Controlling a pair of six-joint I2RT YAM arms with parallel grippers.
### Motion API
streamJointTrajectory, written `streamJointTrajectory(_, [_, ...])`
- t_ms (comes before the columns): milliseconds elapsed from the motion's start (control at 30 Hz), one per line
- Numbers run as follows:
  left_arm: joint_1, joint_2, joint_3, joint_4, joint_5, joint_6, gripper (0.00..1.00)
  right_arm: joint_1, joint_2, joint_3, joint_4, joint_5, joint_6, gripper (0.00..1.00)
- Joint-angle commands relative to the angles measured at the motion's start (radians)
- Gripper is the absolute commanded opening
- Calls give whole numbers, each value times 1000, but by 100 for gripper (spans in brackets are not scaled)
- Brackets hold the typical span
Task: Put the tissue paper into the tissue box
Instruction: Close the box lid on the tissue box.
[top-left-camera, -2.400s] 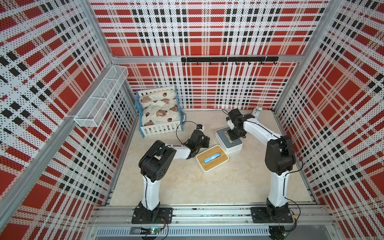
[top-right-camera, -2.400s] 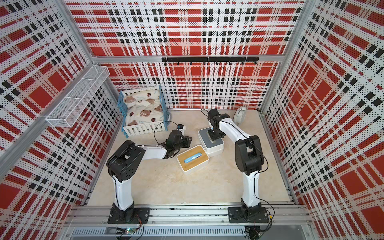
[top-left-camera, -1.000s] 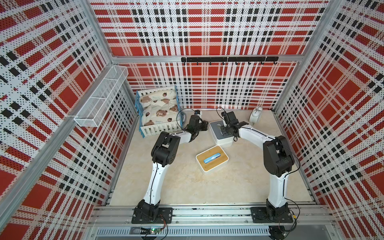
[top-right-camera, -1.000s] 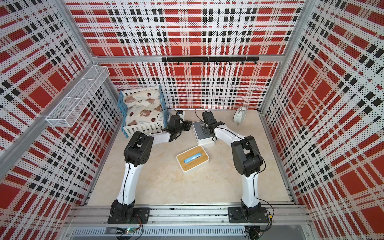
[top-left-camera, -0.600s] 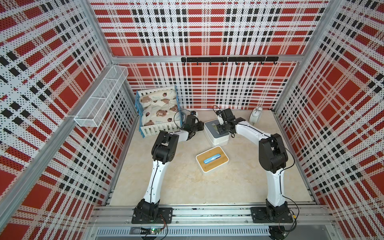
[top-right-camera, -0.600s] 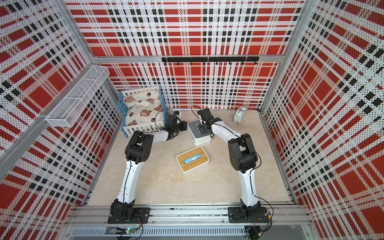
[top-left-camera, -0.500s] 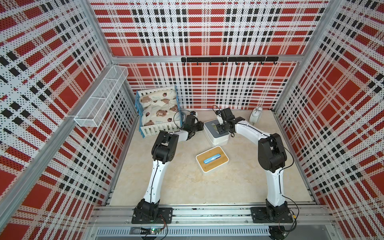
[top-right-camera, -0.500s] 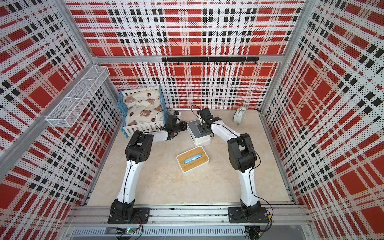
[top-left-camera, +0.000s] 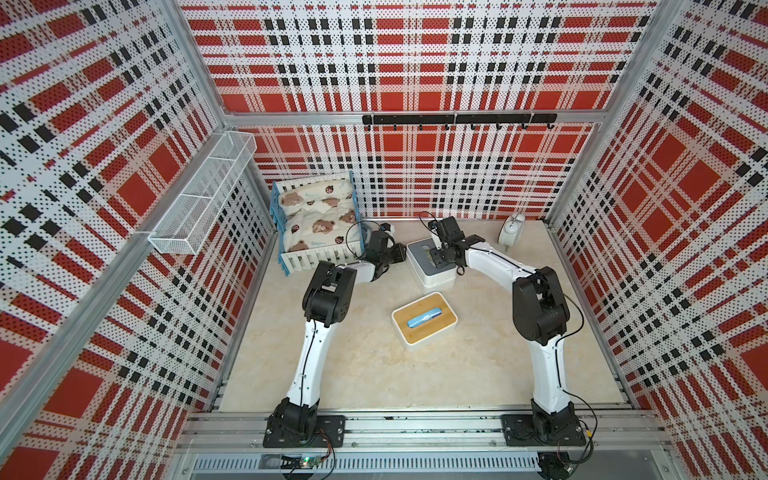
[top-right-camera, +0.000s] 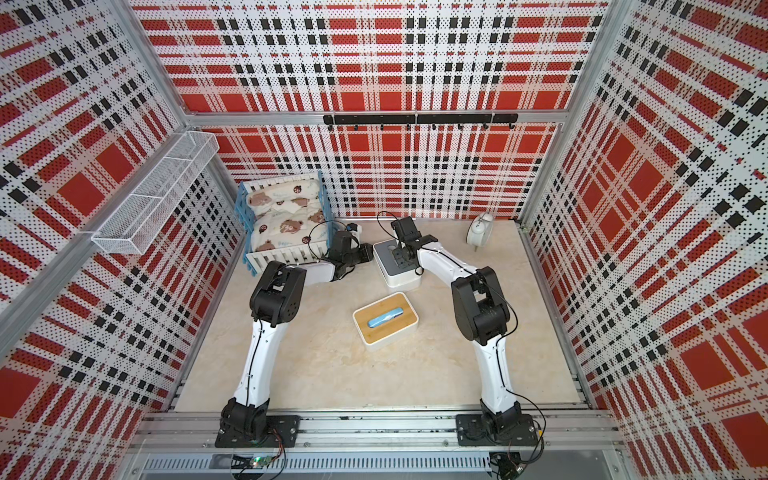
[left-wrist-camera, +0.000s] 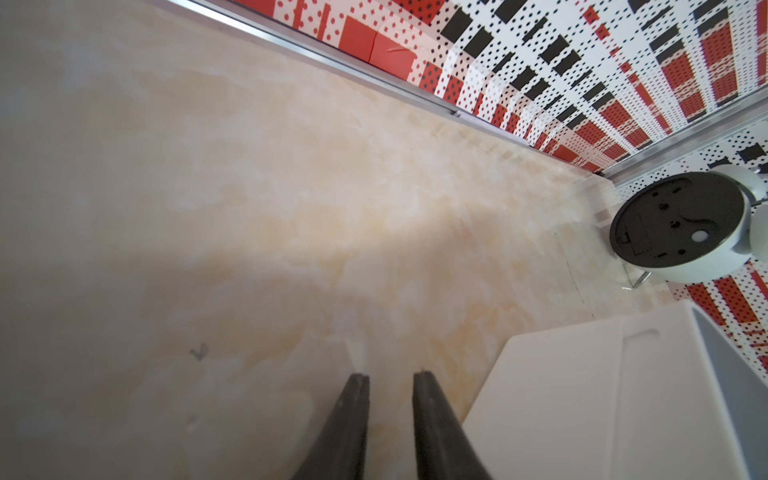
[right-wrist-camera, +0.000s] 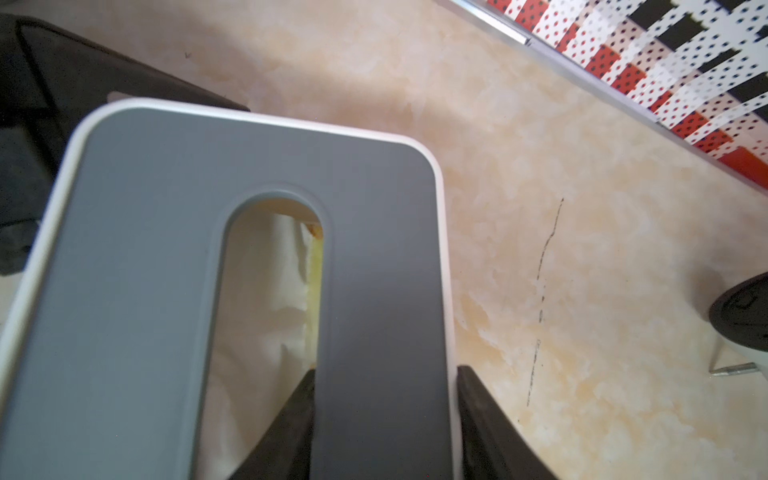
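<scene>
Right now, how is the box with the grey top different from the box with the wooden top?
The grey-topped box shows white paper in its slot; the wooden-topped box shows something blue. The right pincer grips the grey-topped box's top; nothing touches the wooden-topped box. Both are white boxes with a slot on top.

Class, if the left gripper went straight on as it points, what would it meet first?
Probably the bare table top, just ahead; the left gripper points past the white box, not at it. Depth unclear.

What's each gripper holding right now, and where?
Right gripper: fingers pinch the grey-topped tissue box by its lid strip between slot and side edge. Left gripper: nothing.
</scene>
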Motion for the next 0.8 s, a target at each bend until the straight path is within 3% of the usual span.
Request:
streamJointTrajectory(0, [-30, 16, 4, 3, 86, -12, 26, 45, 65, -91, 89, 56, 16, 0])
streamJointTrajectory(133, [-32, 19, 8, 8, 98, -7, 26, 66, 71, -125, 155, 111, 10, 0])
streamJointTrajectory(300, [-30, 16, -1, 19, 102, -9, 26, 66, 138, -71, 67, 107, 52, 0])
streamJointTrajectory(533, [-34, 17, -2, 28, 111, -13, 26, 69, 66, -202, 225, 141, 73, 0])
streamJointTrajectory(767, [-41, 16, 1, 26, 113, -6, 26, 71, 101, -180, 257, 136, 70, 0])
